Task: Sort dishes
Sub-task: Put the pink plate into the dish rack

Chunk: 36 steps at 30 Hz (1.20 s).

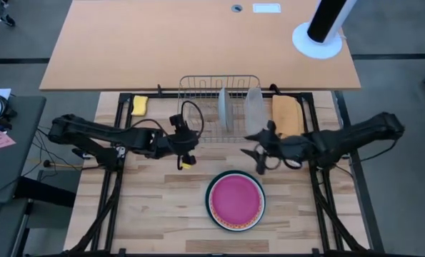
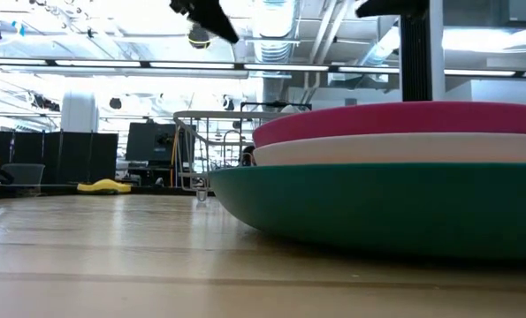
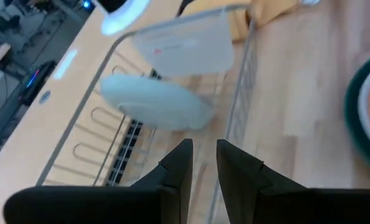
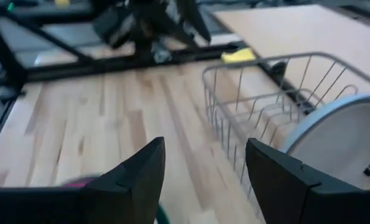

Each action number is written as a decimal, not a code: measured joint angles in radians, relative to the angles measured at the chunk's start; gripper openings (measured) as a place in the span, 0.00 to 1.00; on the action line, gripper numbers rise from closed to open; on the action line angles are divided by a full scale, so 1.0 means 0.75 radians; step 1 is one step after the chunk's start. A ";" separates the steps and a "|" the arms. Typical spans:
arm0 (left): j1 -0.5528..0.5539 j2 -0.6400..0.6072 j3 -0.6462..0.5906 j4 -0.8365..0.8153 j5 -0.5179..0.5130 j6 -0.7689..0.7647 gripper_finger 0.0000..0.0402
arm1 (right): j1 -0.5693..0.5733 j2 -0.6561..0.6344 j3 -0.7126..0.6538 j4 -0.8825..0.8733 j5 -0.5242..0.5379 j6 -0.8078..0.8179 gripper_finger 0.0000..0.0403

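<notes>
Tabletop: pale wood planks, smooth and faintly sheened. Dish rack: thin bright metal wire. Stacked plates: smooth, matt-looking pink, white and green surfaces. Sponge: soft yellow foam.

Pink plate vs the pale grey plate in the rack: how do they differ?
The pink plate lies flat on the wooden table, on top of a stack; the pale grey plate stands on edge in the wire rack. The pink plate is bright magenta; the grey one is pale and plain. Both are round, and neither is held by a tool.
</notes>
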 joint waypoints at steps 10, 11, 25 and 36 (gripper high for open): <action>-0.099 0.000 -0.001 0.075 0.356 -0.148 0.17 | 0.136 -0.010 0.000 -0.345 -0.171 0.006 0.55; -0.109 0.000 -0.007 0.078 0.384 -0.194 0.17 | 0.149 0.003 0.000 -0.357 -0.173 0.009 0.55; -0.227 0.212 -0.012 0.125 0.562 -0.412 0.17 | 0.297 0.299 0.000 -0.385 -0.177 0.183 0.55; -0.245 0.420 -0.012 0.129 0.575 -0.473 0.17 | 0.414 0.424 0.000 -0.397 -0.201 0.297 0.55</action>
